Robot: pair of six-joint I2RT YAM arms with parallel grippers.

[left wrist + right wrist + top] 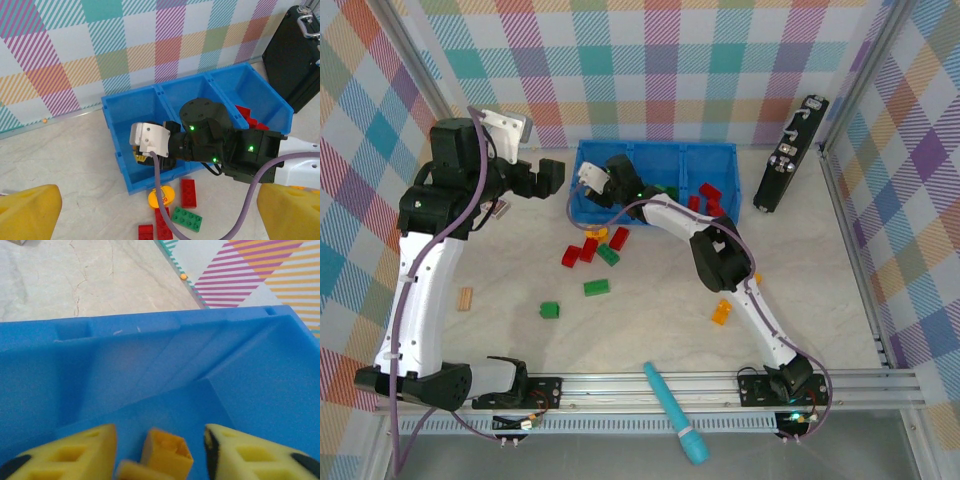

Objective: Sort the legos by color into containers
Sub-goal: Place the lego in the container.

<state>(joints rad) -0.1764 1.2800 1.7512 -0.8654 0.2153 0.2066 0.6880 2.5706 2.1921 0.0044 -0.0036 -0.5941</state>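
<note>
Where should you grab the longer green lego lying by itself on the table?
Pinch the green lego across its narrow width, one finger on each long side, coming straight down from above. It lies flat, its length running roughly left to right, with bare table all around, so fingers should fit on both sides. The smaller green brick sits apart from it.

White moulded shells along the long links of the left arm (pixel 418 275) and right arm (pixel 760 310), with black rounded housings at the joints. Lilac cable (pixel 158 200) running along each arm, black base plates (pixel 545 385) at the foot. Small green lights (pixel 191 128) on the right arm's black wrist, next to a white rounded cover (pixel 150 139). Yellow finger pads (pixel 250 455) on the right gripper (pixel 159 432), ribbed with rectangular cut-outs, black at the outer ends.
</note>
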